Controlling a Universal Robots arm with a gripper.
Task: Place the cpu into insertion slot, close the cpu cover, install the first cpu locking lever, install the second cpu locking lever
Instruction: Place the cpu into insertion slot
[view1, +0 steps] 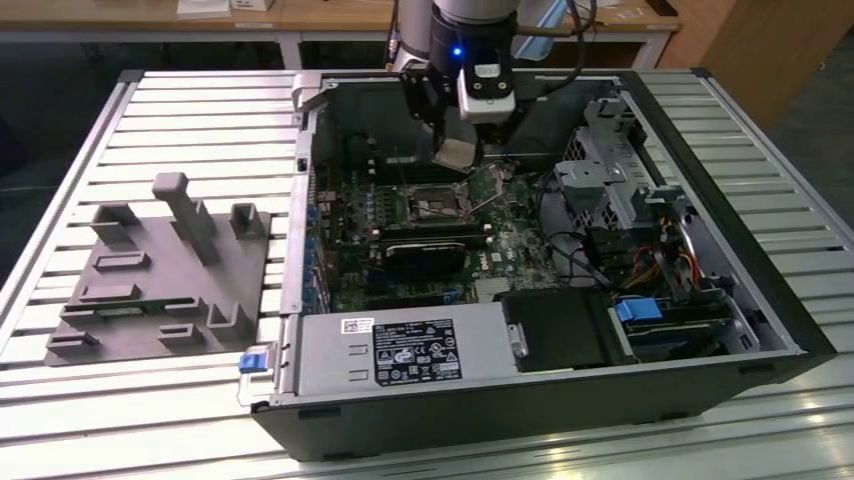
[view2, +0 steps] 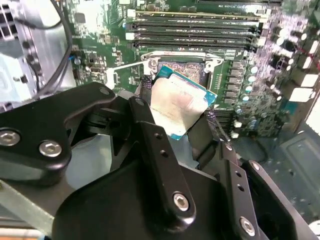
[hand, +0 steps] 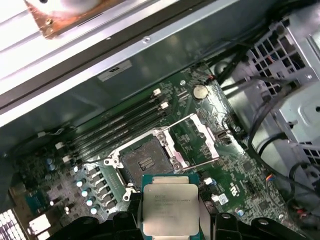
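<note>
The cpu (hand: 169, 207), a flat square chip with a dull silver top, is pinched between the black fingers (view2: 145, 120) of my gripper (hand: 170, 222). In the exterior view my gripper (view1: 457, 152) hangs inside the open computer case, a little above and behind the insertion slot (view1: 434, 207). The insertion slot (hand: 145, 162) lies bare, showing its dark centre and metal rim. The cpu cover (hand: 204, 132) is swung open beside it, and a thin locking lever (hand: 210, 163) sticks out loose. In the second wrist view the tilted cpu (view2: 180, 102) partly hides the insertion slot (view2: 184, 68).
Long memory slots (hand: 120, 125) run beside the socket. A black rectangular block (view1: 427, 255) sits in front of it, with the power supply (view1: 400, 350) nearer the front. Drive cage and cables (view1: 627, 200) crowd the exterior view's right. A grey fixture (view1: 160, 270) lies on the slatted table.
</note>
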